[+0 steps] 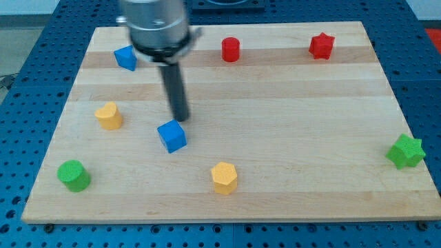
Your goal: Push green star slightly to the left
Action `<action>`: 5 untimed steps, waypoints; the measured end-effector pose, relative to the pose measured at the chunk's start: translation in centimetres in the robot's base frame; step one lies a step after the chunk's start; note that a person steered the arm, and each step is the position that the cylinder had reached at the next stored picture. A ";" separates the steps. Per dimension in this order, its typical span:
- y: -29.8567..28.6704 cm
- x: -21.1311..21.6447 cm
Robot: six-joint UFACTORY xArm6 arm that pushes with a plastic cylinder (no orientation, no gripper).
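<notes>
The green star [406, 151] lies at the view's right edge of the wooden board [275, 103], near the bottom right corner. My tip [180, 120] is far to its left, in the left half of the board. The tip stands just above a blue cube [171, 136], close to it or touching its top edge. The dark rod rises from the tip to the arm's grey body at the view's top.
A blue block [125, 57], a red cylinder [230, 49] and a red star [321, 45] lie along the top. A yellow block [109, 115] and a green cylinder [73, 175] lie at the left. A yellow hexagonal block [224, 178] lies at bottom centre.
</notes>
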State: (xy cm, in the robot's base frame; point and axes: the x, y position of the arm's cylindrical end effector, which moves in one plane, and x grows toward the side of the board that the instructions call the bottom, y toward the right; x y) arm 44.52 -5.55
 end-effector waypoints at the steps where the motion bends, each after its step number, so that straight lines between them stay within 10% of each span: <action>1: 9.0 1.4; 5: 30.0 2.8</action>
State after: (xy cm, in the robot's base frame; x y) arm 47.28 24.45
